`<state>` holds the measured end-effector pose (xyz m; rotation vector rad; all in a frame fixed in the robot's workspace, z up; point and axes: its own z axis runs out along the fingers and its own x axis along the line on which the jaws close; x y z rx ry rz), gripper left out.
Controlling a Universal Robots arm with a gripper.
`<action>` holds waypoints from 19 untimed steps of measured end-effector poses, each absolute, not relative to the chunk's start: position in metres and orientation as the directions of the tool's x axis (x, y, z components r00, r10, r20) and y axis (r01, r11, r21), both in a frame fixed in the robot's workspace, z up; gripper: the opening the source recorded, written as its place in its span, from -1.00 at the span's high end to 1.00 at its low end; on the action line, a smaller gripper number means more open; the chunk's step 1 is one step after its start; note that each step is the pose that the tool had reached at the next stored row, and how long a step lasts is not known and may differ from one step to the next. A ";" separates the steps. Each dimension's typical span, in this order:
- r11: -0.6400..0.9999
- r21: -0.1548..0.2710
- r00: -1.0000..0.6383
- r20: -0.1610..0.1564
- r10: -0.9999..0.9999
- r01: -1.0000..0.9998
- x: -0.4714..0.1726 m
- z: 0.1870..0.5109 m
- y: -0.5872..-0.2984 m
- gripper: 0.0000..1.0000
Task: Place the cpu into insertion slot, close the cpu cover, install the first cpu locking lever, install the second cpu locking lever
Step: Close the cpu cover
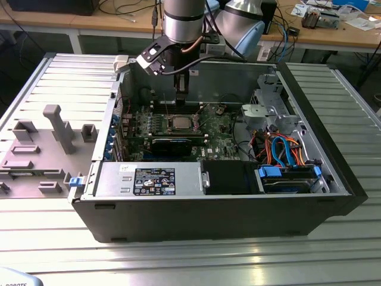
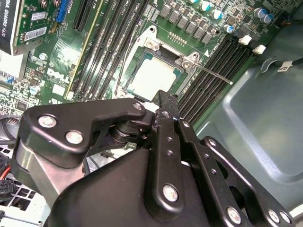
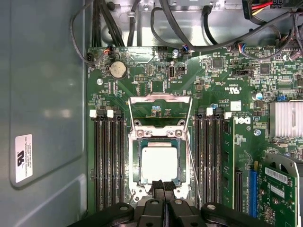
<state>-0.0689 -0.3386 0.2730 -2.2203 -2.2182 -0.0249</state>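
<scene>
The tool (image 3: 164, 185) is seen with its two black fingers pressed together, and nothing is pinched between them. It is held pointing down inside the open computer case (image 1: 208, 208), over the green motherboard (image 3: 142, 71). In both wrist views its tip is seen at one edge of the cpu (image 3: 160, 163); whether the chip is touched cannot be told.

The cpu is seated flat in the insertion slot (image 3: 136, 161), whose dark rim is visible around the silver-grey top. The cpu cover (image 3: 161, 98) is flipped open on the side of the slot away from the tool, and green board is seen through its window. A thin locking lever (image 3: 191, 161) is left unlatched, slanting along one side of the slot beside a bank of long black memory slots (image 3: 208, 156). A second bank of such slots lies at the opposite side.

In the exterior view, the case is laid on its side on a ribbed metal surface (image 1: 178, 262), and a grey fixture (image 1: 53, 128) is placed at the exterior view's left.
</scene>
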 end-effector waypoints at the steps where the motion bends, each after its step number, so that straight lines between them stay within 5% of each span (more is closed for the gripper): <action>1: -0.001 0.009 0.001 0.013 1.000 1.000 -0.069 0.273 -0.339 0.79; 19: -0.001 0.009 0.001 0.013 1.000 1.000 -0.068 0.278 -0.339 0.79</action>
